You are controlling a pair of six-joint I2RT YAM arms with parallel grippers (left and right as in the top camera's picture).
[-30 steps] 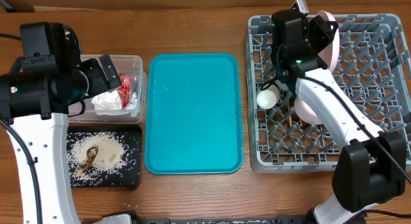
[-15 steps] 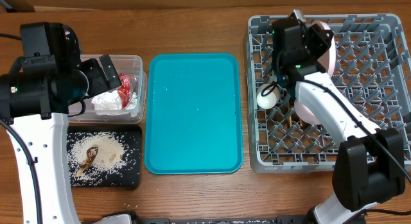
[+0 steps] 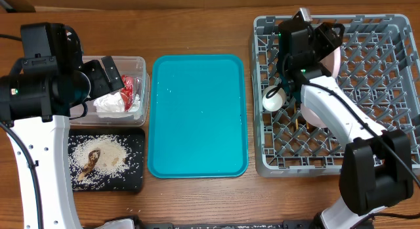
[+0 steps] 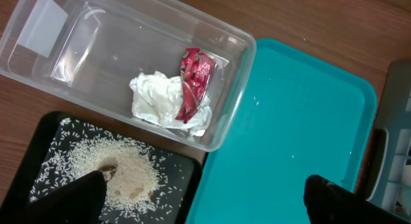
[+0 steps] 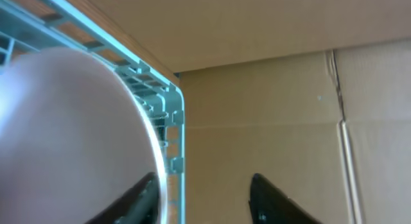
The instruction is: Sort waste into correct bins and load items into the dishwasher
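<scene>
My right gripper (image 3: 326,33) (image 5: 204,185) is open over the back left of the dishwasher (image 3: 259,91). The pink plate (image 3: 338,57) (image 5: 70,134) stands on edge in the rack, its rim just beside my left finger, with nothing between the fingers. A white cup (image 3: 272,100) and a pink bowl (image 3: 315,114) lie in the rack below. My left gripper (image 3: 108,75) (image 4: 202,185) hangs open above the bins. The clear tub (image 3: 141,65) (image 4: 83,44) holds a white napkin (image 4: 157,99) and a red wrapper (image 4: 192,79). The black tray (image 3: 134,170) holds rice (image 4: 125,169).
A large teal serving tray (image 3: 197,114) (image 4: 289,121) lies between the bins and the rack. A cardboard wall (image 5: 270,89) stands behind the rack's far rim (image 5: 173,115).
The right gripper has gone from shut to open and let go of the pink plate, which now stands in the rack. The left arm has not moved.
</scene>
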